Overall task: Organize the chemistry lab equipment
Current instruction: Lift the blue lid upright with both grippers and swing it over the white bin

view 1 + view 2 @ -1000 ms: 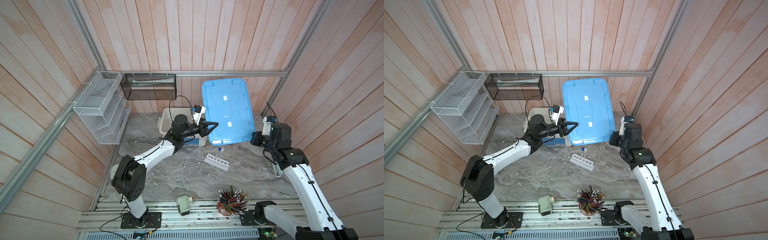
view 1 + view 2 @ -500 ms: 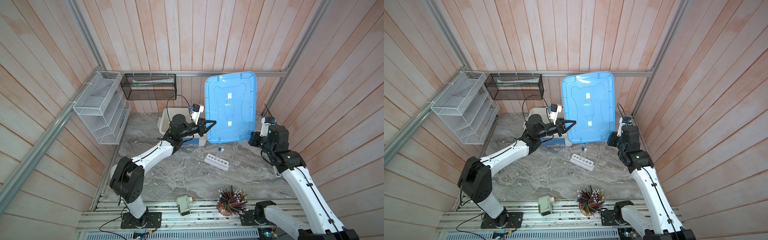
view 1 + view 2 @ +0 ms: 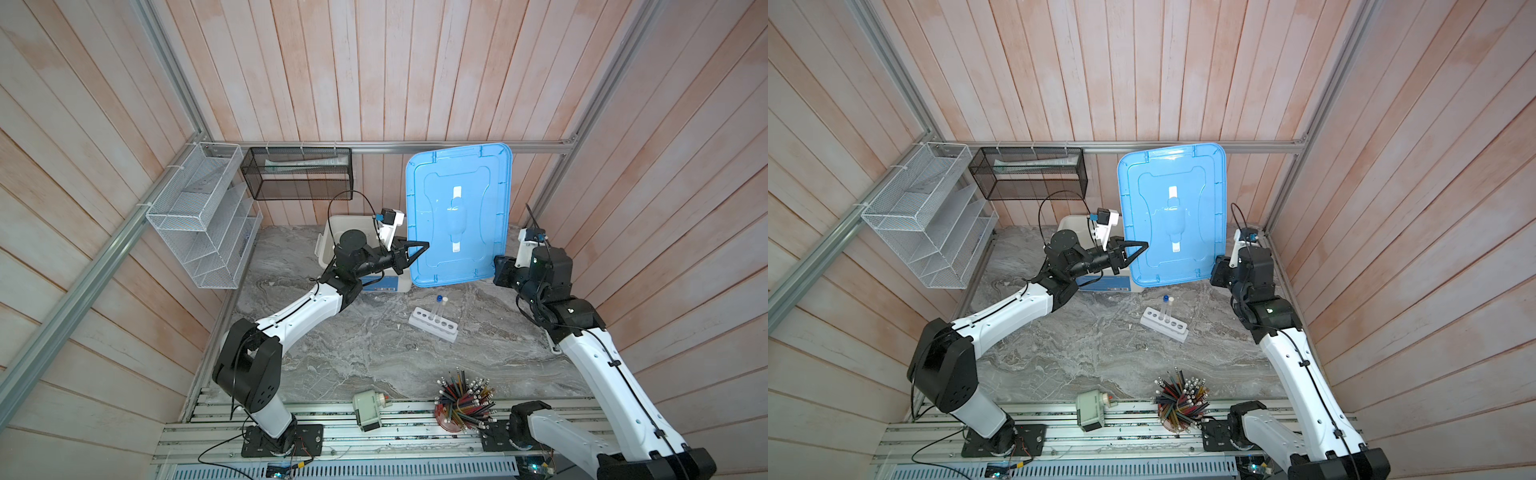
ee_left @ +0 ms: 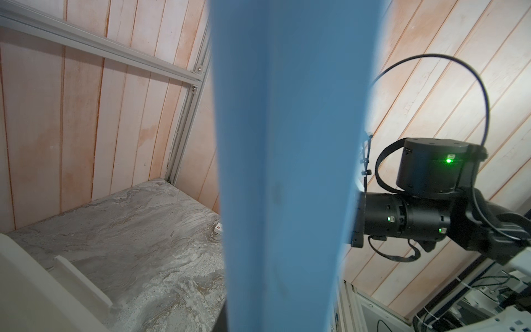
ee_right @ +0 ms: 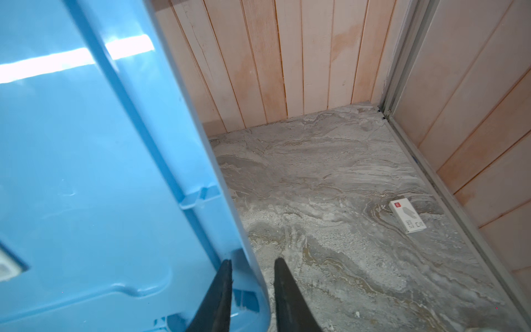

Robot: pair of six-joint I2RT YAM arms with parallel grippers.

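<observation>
Top views show the white rack (image 3: 433,325), tubes (image 3: 437,308) upright, central on the bench (image 3: 332,345), slanting toward the front-right corner, apart from the left claw (image 3: 417,250) pinching the blue lid (image 3: 457,187) and the spread right claw (image 5: 253,261).

white arm links (image 3: 299,309), blk joints (image 3: 249,370), blk cables (image 3: 349,195), green LEDs (image 4: 448,160)

- Two tubes (image 3: 443,309) are stood in the rack (image 3: 433,324).
- A lid (image 3: 457,216) is seen upright behind the rack.
- A bin (image 3: 328,245) is set behind the rack, to its left.
- A cup of pencils (image 3: 463,405) is placed in front of the rack.
- A sharpener (image 3: 367,411) is placed in front of the rack, to its left.
</observation>
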